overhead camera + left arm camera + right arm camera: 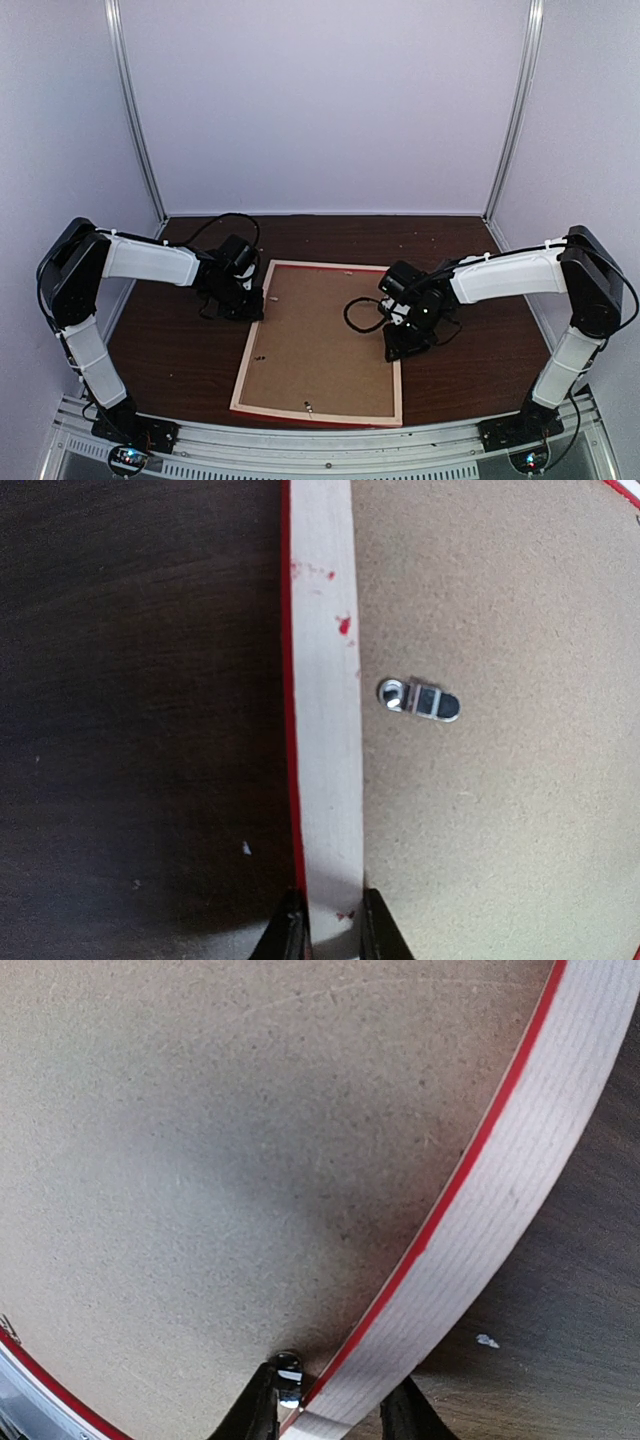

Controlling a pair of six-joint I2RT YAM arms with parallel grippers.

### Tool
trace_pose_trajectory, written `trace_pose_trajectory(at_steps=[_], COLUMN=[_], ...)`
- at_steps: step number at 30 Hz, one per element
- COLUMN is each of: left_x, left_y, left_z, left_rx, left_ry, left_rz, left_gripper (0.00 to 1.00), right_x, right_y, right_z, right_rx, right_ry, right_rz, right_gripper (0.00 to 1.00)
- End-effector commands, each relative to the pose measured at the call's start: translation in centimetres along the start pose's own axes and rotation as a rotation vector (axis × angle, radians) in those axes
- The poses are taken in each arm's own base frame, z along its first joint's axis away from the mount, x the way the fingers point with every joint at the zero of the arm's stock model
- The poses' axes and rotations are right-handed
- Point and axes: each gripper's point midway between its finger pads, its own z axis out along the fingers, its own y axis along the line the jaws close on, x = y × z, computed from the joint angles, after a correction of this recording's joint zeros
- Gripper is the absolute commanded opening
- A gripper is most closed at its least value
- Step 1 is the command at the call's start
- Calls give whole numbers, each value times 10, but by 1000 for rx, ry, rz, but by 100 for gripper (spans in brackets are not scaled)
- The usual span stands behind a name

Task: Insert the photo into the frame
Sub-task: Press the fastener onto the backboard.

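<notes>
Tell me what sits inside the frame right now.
A plain brown backing board fills the frame, which lies back-up on the table. A small metal tab sits on the board. Whatever lies beneath the board, photo included, is covered.

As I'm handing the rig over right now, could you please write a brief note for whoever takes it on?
Left hand: closed across the left rail of the frame.
Right hand: open, astride the right rail, beside a small metal tab.
The frame lies face down on the table, with the brown backing board sitting in it.
The photo is not in sight; whether it is under the board cannot be told.
Left to do: confirm the photo is inside, then secure the board.
</notes>
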Motion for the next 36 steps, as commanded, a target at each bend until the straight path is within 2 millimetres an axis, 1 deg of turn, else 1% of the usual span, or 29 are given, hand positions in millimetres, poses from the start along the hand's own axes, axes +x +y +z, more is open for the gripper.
trace_pose_trajectory(at_steps=[1, 6, 10, 17, 22, 25, 28, 30, 33, 36], left_x=[21, 22, 22, 22, 23, 24, 24, 25, 29, 31], left_y=[11, 12, 11, 11, 10, 8, 2, -3, -5, -7], left_z=[16, 16, 16, 16, 13, 8, 3, 1, 2, 3], left_rx=[-33, -34, -34, -31, -23, -10, 10, 23, 23, 29], left_ry=[67, 67, 68, 68, 67, 63, 58, 58, 64, 63], left_rz=[27, 26, 26, 26, 22, 21, 26, 26, 31, 28], left_gripper=[15, 15, 15, 15, 15, 15, 15, 15, 15, 15], right_x=[12, 9, 5, -1, -7, -15, -22, -26, -33, -37], right_y=[-16, -17, -18, -22, -30, -36, -42, -46, -50, -51], right_z=[10, 13, 12, 12, 17, 19, 19, 20, 17, 14], right_rx=[54, 49, 45, 21, 0, 4, 18, 34, 46, 48], right_ry=[39, 42, 43, 50, 65, 65, 70, 76, 74, 74], right_rz=[-17, -31, -54, -104, -117, -115, -112, -115, -114, -117], right_gripper=[32, 29, 25, 21, 20, 20, 23, 29, 35, 38])
